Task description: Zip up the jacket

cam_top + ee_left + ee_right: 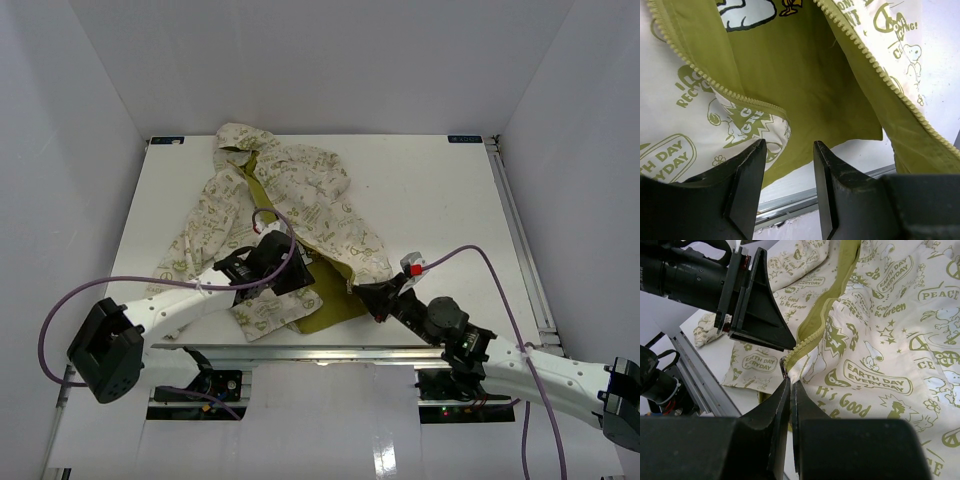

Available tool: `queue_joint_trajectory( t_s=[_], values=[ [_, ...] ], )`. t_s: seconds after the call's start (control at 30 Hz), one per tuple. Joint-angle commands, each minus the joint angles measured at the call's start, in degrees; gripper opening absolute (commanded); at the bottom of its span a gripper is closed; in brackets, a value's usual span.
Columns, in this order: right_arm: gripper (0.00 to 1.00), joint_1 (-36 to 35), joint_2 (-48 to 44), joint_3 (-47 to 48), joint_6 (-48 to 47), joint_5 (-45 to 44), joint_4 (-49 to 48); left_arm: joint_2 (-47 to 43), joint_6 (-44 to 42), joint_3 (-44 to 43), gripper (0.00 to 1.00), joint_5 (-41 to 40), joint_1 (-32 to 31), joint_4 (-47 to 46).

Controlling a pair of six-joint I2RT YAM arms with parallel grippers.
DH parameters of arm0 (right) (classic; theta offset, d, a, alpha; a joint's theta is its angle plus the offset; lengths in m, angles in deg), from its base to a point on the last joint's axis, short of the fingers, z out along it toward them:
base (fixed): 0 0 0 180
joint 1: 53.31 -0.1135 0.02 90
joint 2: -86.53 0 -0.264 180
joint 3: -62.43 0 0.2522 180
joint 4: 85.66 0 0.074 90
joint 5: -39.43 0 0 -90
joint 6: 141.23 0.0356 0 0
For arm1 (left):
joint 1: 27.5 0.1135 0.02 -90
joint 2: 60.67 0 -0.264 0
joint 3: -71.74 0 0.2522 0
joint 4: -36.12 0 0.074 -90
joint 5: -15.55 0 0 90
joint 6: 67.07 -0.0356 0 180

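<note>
Two-arm zipping task at the alignment stage. The small hooded jacket (300,200), cream fabric printed with olive-green motifs and slogans, lies unzipped on the white table (440,200), left of centre, with its solid olive-green lining (810,85) exposed between the parted front panels. Its long axis runs diagonally: the hood (240,140) points toward the far left corner, away from the arm bases, and the hem (300,312) lies at the near edge, so the zipper's starting end faces the robot. The right gripper (790,390) has its black jaws drawn almost together at the lower end of one row of pale zipper teeth (807,335), apparently pinching the tape at the hem corner. This hold would plausibly keep that panel's corner raised and taut so the bottom fitting can be engaged. A small dark part sits at the tape's end, too small to identify. The left gripper (785,165) hangs just above the opposite panel with its jaws parted and nothing between them. Its wrist view looks along the open front, with one toothed edge on either side. It is probably placed to take the second panel's lower corner and bring it across. The two zipper halves remain well apart, and the teeth are not yet joined.
</note>
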Motion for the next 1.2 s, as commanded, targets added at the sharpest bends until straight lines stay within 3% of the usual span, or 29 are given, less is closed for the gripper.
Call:
queue_joint_trajectory(
  t_s=[0.0, 0.2, 0.6, 0.73, 0.83, 1.07, 1.17],
  values=[
    [0.08, 0.2, -3.6, -0.9, -0.1, -3.7, -0.1, 1.8, -0.5, -3.4, 0.54, 1.1, -0.6, 4.2],
    [0.08, 0.2, -4.6, -0.8, -0.2, -4.0, 0.9, 8.8, 0.1, -8.3, 0.55, -3.3, -2.3, 11.9],
    [0.08, 0.2, -8.6, -1.8, -0.2, -5.3, 2.7, 19.8, 11.1, -17.3, 0.49, -9.5, -7.7, 22.5],
    [0.08, 0.2, -9.8, -1.9, -0.1, -5.6, 3.6, 21.2, 12.1, -16.4, 0.36, -11.9, -7.7, 24.4],
    [0.08, 0.2, -10.1, -2.1, 0.0, -5.7, 3.8, 21.3, 13.2, -16.3, 0.31, -14.1, -7.8, 26.4],
    [0.08, 0.2, -10.5, -2.3, 0.2, -5.6, 4.1, 17.9, 14.1, -14.7, 0.31, -17.4, -7.6, 28.6],
    [0.08, 0.2, -10.7, -2.3, 0.2, -5.8, 4.1, 16.9, 13.6, -14.6, 0.37, -17.5, -7.7, 28.4]
  ],
)
